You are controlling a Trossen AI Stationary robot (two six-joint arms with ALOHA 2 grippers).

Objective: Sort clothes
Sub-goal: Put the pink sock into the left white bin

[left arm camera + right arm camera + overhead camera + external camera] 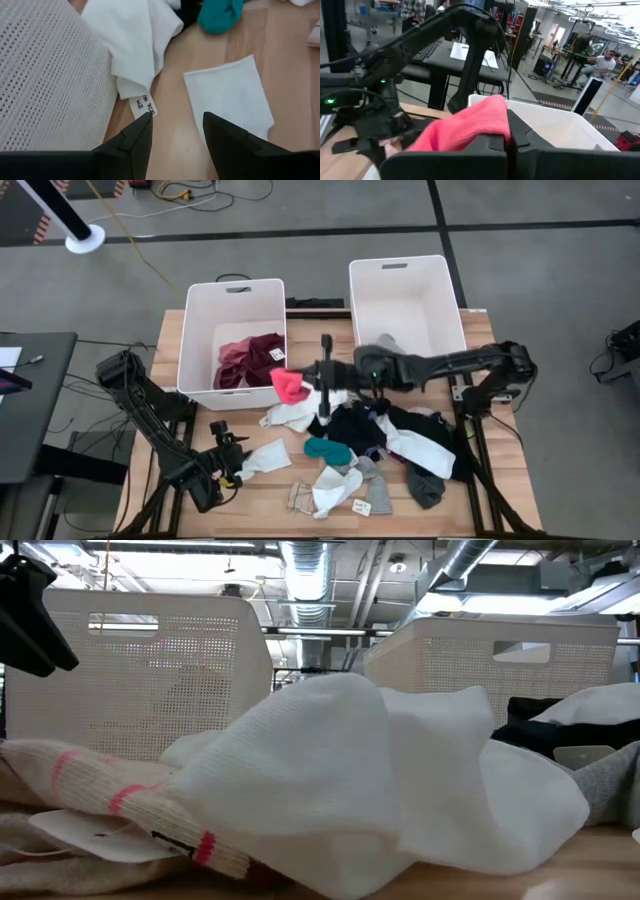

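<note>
The right gripper (pixel 300 380) is clenching its jaws on a pink garment (pixel 289 385), carrying it beside the left bin (pixel 232 300), which is already holding maroon and pink clothes (pixel 250 360). The cloth is hanging near the bin's corner, so a release here is likely dropping it onto the rim or back on the table (pixel 270 500). It is looking soft, bunched and bright pink. The left gripper (pixel 175 135) is waiting low, jaws released and empty, over a white sock (pixel 235 100).
</note>
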